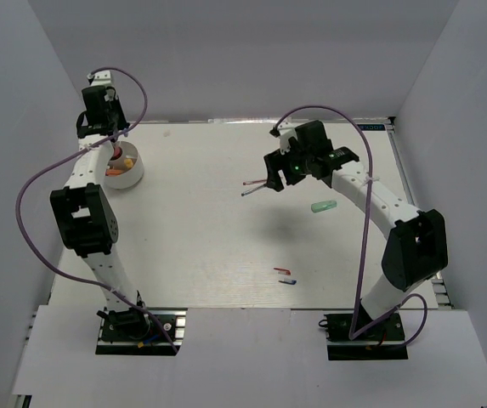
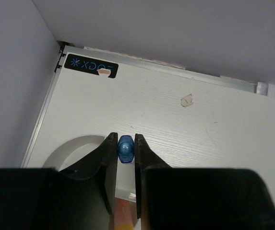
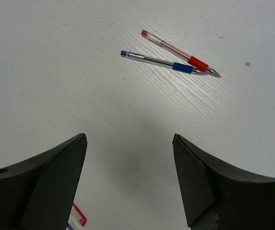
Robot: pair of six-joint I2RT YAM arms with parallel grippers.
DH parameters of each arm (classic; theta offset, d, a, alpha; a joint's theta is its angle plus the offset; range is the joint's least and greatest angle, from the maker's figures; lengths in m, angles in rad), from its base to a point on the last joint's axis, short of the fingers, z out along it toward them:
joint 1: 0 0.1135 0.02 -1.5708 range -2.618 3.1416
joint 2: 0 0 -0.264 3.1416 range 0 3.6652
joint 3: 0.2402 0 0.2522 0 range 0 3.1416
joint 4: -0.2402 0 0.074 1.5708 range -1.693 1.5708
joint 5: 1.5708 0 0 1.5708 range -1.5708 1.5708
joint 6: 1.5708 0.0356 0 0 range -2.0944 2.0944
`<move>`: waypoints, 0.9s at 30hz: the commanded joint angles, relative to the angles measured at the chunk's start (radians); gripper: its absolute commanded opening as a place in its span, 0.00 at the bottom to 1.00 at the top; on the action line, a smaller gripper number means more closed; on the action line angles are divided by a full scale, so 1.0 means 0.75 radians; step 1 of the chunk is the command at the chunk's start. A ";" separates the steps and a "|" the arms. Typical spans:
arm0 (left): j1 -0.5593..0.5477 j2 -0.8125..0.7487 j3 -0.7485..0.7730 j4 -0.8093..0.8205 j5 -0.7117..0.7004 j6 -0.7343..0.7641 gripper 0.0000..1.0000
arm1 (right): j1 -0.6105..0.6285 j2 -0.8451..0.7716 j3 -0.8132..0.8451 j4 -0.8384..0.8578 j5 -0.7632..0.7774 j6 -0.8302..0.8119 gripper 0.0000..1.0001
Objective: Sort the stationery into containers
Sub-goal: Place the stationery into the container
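Note:
My left gripper (image 1: 105, 126) hangs over the far left of the table, above the white bowl (image 1: 138, 171). In the left wrist view it (image 2: 125, 139) is shut on a blue marker (image 2: 125, 149), seen end-on, over the bowl's rim (image 2: 75, 145). Orange and pink pieces lie in the bowl (image 1: 117, 163). My right gripper (image 1: 274, 177) is open and empty above the table (image 3: 130, 139). A red thin pen (image 3: 175, 48) and a blue thin pen (image 3: 168, 63) lie side by side just ahead of it. A mint marker (image 1: 323, 206) lies to its right.
Two small pieces, one red (image 1: 282, 270) and one blue (image 1: 288, 280), lie near the front middle of the table; they also show at the bottom left of the right wrist view (image 3: 78, 216). White walls enclose the table on the left, back and right.

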 commanded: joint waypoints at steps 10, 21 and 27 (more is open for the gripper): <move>-0.006 0.038 0.057 -0.052 -0.063 0.100 0.00 | -0.078 -0.035 0.010 -0.045 -0.022 -0.022 0.76; -0.006 0.051 0.065 -0.157 -0.026 0.103 0.14 | -0.128 -0.039 0.020 -0.084 0.038 -0.110 0.75; -0.006 0.028 0.049 -0.140 0.027 0.090 0.45 | -0.156 -0.045 0.016 -0.110 0.066 -0.184 0.72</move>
